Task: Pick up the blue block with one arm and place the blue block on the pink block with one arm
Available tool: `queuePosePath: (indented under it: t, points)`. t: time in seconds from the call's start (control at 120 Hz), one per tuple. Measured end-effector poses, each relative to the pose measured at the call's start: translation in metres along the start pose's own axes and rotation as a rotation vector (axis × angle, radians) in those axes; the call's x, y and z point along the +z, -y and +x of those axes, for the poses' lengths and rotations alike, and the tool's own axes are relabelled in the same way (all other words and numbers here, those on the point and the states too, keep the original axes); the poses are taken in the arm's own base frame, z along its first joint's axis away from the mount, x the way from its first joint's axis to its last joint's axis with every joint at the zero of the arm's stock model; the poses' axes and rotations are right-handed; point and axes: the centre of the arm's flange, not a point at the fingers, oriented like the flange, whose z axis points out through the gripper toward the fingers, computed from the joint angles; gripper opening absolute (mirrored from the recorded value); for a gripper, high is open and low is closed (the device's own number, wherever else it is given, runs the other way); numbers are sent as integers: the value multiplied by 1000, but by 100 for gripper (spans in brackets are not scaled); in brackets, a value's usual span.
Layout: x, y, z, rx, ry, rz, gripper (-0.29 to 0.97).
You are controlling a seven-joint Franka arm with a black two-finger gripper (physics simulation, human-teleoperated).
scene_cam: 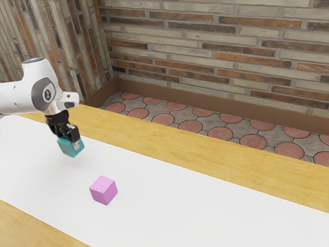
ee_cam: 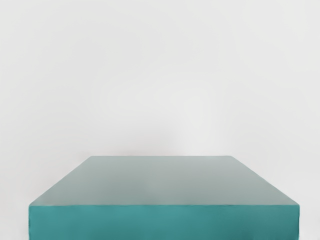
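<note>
gripper (scene_cam: 70,140) clamped on blue block (scene_cam: 71,147), aloft; carry to the exterior view's right, centre over pink block (scene_cam: 103,190); lower level

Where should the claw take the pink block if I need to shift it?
From above, on two opposite side faces. The pink block is a cube sitting flat on the mat with its sides free, so square the claw to its faces. Right now the claw is shut on the blue block.

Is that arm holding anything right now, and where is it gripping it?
Yes: the blue block, pinched at its upper sides between the gripper's jaws, in the air.
</note>
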Motion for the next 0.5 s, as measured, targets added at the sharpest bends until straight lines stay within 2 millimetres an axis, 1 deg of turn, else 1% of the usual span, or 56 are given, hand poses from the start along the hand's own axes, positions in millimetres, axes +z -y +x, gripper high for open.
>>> queuePosePath:
  t: [0.1, 0.167, 0.233, 0.317, 0.392, 0.5]
  points:
    - [-17, -52, -22, 76, 2, -9, 38]
    - [-17, -81, -30, 115, 20, -5, 38]
    - [-13, -104, -31, 132, 40, 1, 38]
    - [-9, -134, -25, 134, 56, 12, 38]
    - [-5, -150, -21, 107, 67, 19, 38]
    - [-1, -156, -21, 33, 80, 39, 38]
